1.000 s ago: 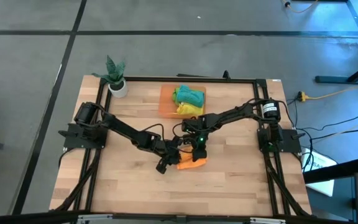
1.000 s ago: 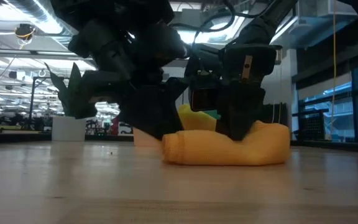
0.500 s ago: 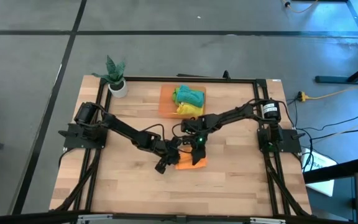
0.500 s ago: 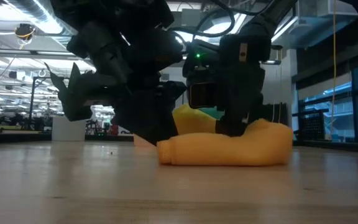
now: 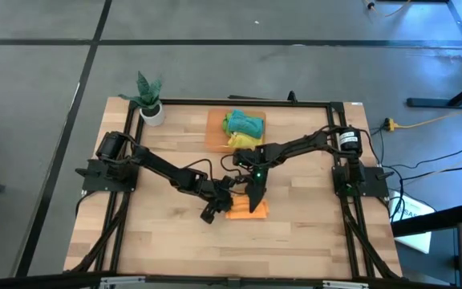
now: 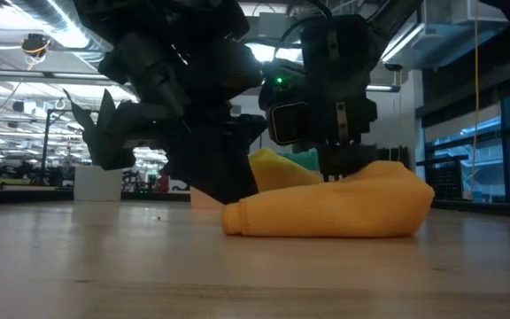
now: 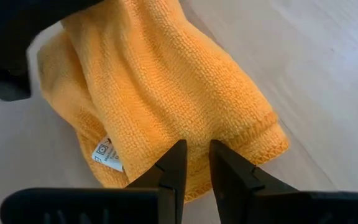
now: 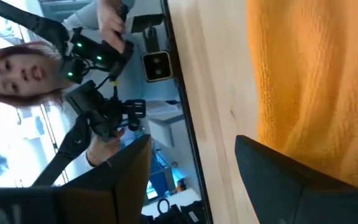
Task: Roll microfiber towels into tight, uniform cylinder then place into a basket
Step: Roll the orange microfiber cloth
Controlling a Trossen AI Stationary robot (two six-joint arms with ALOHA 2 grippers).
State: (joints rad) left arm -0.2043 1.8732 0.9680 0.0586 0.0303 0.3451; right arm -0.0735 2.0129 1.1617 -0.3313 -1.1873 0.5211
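Observation:
An orange microfiber towel [image 5: 247,212], loosely rolled, lies on the wooden table near its middle, and shows in the low view [image 6: 326,213] too. My left gripper [image 7: 196,155] is at its left end, shut on it. My right gripper [image 8: 192,143] stands open over the towel's right half [image 6: 339,164]. One finger [image 8: 284,180] is right at the cloth; whether it touches, I cannot tell. The orange basket [image 5: 213,132] at the table's far side holds a green-teal towel [image 5: 243,123] and a yellow one [image 5: 245,141]. My left gripper pinches the rolled towel's left end [image 7: 194,138] between its two fingers, several layers of cloth beside the white label [image 7: 106,152]. The fingers come slanting down from the table's left, along the roll. The towel lies on the table.
A small white pot with a green plant [image 5: 151,108] stands at the far left corner. A black frame [image 5: 239,101] runs around the table top. In the right wrist view a person [image 8: 17,68] shows beyond the table, holding control handles.
My right gripper has tipped up toward level and come up a little out of the towel's middle. The dent it made there has sprung back, and the towel's right half now stands fuller and higher. My left gripper has kept still.

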